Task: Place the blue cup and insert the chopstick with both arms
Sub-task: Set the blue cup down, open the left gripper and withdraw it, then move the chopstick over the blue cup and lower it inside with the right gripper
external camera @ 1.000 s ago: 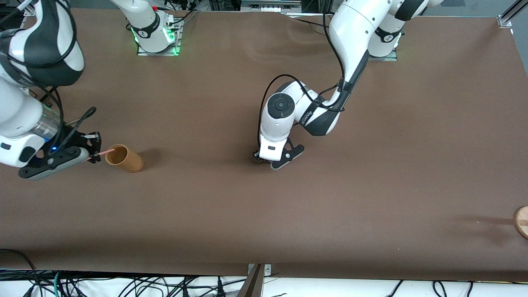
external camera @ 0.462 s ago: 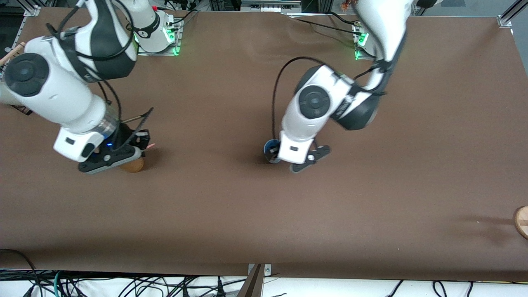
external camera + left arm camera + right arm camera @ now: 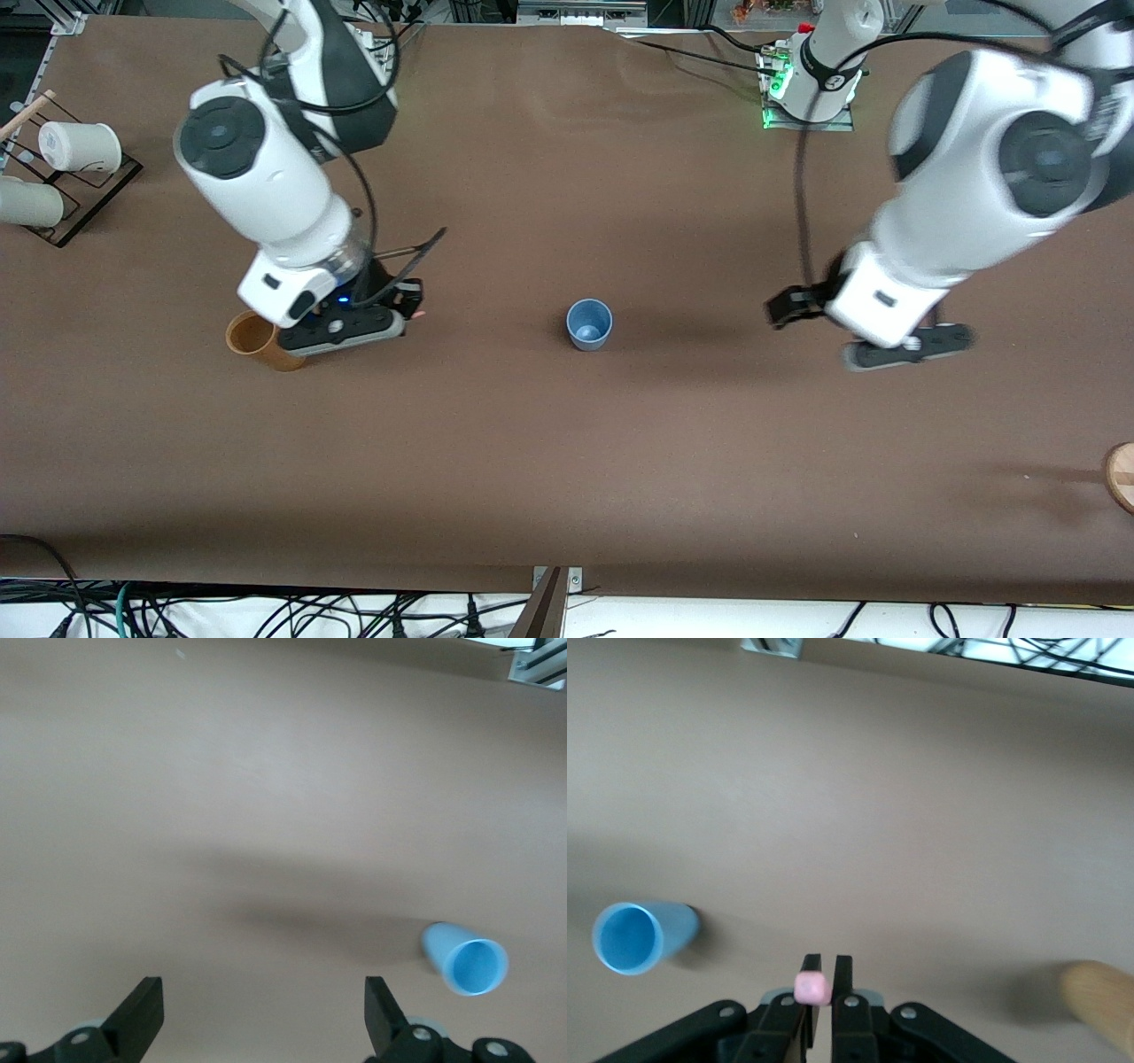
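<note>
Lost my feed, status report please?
Left gripper open, empty. Right gripper shut on chopstick. Blue cup upright mid-table, path unobstructed.

Surface (image 3: 567, 461): brown, matt, cloth- or paper-like sheet, faint ripples near the arms' bases. Blue cup (image 3: 589, 324): smooth plastic look, light blue, soft sheen, paler rim. Tan cup (image 3: 251, 340): cork- or paper-like, matt, slightly grainy. Chopstick (image 3: 811, 988): pink, smooth, matt end face. Right gripper (image 3: 819, 992) and left gripper (image 3: 263, 1020): black matt plastic fingers (image 3: 142, 1014). Arm shells: glossy white plastic, black joints. White cups (image 3: 80, 146): matt, on a dark thin-framed rack (image 3: 89, 199).
</note>
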Controlling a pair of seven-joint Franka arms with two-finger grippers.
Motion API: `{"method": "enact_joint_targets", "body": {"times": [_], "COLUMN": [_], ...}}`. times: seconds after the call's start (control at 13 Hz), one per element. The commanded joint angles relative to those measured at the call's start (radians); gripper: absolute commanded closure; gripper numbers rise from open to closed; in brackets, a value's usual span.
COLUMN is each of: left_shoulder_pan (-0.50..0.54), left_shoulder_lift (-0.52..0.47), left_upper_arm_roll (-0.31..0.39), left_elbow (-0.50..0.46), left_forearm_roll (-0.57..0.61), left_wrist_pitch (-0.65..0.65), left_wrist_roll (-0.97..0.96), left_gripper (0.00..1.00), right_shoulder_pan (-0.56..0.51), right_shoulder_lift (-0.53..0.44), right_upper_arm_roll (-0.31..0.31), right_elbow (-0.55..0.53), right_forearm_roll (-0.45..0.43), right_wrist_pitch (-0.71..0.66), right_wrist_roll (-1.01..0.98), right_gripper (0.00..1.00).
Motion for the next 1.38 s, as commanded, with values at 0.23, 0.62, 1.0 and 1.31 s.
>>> {"method": "enact_joint_targets", "body": {"times": [0.23,0.62,1.0,1.31], "left_shoulder_pan": [0.114,0.122,0.124,0.113], "left_shoulder_lift": [-0.138,-0.196,-0.199,-0.19], "left_upper_arm_roll": [-0.008,-0.027,-0.027,-0.028], "left_elbow": [-0.053,-0.058,-0.061,-0.06], "left_forearm_roll": [0.098,0.119,0.102,0.077], "left_wrist_pitch": [-0.037,-0.128,-0.14,-0.137], "left_wrist_roll": [0.148,0.195,0.269,0.271], "left_gripper": [0.0,0.0,0.0,0.0], "right_shoulder_pan": [0.186,0.297,0.297,0.3], "right_shoulder_lift": [0.176,0.245,0.279,0.294], "right_upper_arm_roll": [-0.009,-0.017,-0.021,-0.02], "right_elbow": [0.213,0.274,0.275,0.268], "right_forearm_roll": [-0.001,-0.04,-0.099,-0.165], "right_wrist_pitch": [0.072,0.096,0.156,0.153], "right_wrist_roll": [0.272,0.425,0.445,0.449], "right_gripper": [1.0,1.0,1.0,1.0]}}
